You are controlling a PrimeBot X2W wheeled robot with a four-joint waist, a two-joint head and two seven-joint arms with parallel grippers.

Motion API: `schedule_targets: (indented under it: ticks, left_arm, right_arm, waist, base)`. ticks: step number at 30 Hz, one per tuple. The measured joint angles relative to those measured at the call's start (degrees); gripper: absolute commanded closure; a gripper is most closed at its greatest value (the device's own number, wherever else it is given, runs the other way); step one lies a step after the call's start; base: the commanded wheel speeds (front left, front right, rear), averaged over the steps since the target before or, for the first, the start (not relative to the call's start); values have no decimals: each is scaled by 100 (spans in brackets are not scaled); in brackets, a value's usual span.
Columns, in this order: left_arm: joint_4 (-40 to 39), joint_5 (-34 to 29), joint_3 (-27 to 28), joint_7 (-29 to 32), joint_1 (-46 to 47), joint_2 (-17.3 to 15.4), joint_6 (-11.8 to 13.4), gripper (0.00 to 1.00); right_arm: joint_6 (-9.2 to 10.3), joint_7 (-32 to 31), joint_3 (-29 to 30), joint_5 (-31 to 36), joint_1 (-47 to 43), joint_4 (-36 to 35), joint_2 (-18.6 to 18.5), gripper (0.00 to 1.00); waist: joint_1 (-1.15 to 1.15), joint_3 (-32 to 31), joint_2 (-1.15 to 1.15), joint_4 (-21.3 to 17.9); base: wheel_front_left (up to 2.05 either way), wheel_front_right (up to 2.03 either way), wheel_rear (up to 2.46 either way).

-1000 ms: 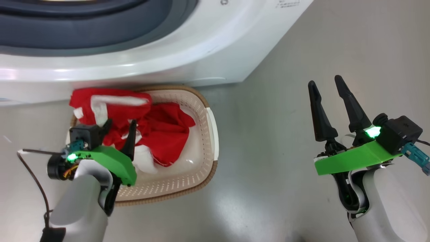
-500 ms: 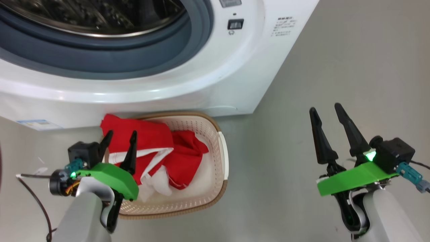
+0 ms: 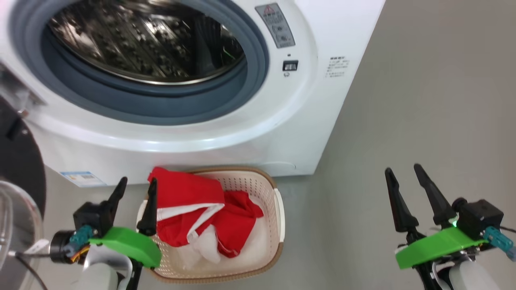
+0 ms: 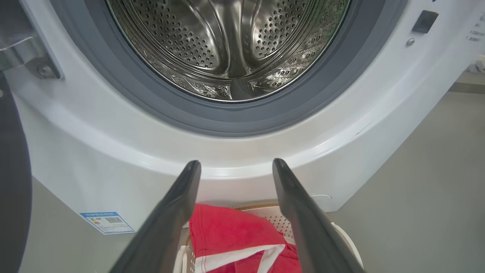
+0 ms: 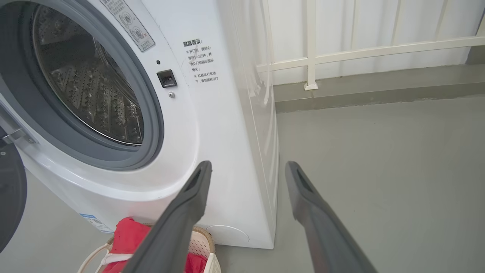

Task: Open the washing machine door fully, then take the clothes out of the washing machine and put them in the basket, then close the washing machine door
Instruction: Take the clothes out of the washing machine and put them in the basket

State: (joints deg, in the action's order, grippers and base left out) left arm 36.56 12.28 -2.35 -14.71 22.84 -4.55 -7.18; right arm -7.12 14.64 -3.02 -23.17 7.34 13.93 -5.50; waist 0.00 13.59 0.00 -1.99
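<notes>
Clothes (image 3: pixel 189 209) in basket (image 3: pixel 279 217), on floor (image 3: pixel 403 100) just in front of washing machine (image 3: pixel 258 133); drum (image 4: pixel 227 45) looks empty. Left end effector (image 3: pixel 138 181) near basket rim, right end effector (image 3: pixel 402 169) well apart, both released, nothing held. Rem: shut washing machine door (image 3: pixel 22 161), open at left.

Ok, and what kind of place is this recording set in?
Probably a laundry corner or utility balcony: a front-loading washing machine on bare grey floor, a basket of red clothes before it, white railing nearby.

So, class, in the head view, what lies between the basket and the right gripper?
The stretch is bare: just grey floor between the basket and the open right gripper, as the head view shows.
</notes>
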Motion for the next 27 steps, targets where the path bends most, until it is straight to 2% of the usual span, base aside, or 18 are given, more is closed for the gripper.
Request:
schedule_targets:
  ticks: [15,27]
  left_arm:
    - [-1348,-242,244,0,-1232,24,0,0]
    - [-2121,-240,650,0,-2203,-21,0,0]
  right_arm:
    - [0,0,29,-98,-673,36,-185,0]
    - [0,-1,52,-155,-981,15,-319,0]
  waist:
    - [0,-880,0,218]
    - [0,-1195,0,217]
  base:
    - [0,0,0]
    - [0,0,0]
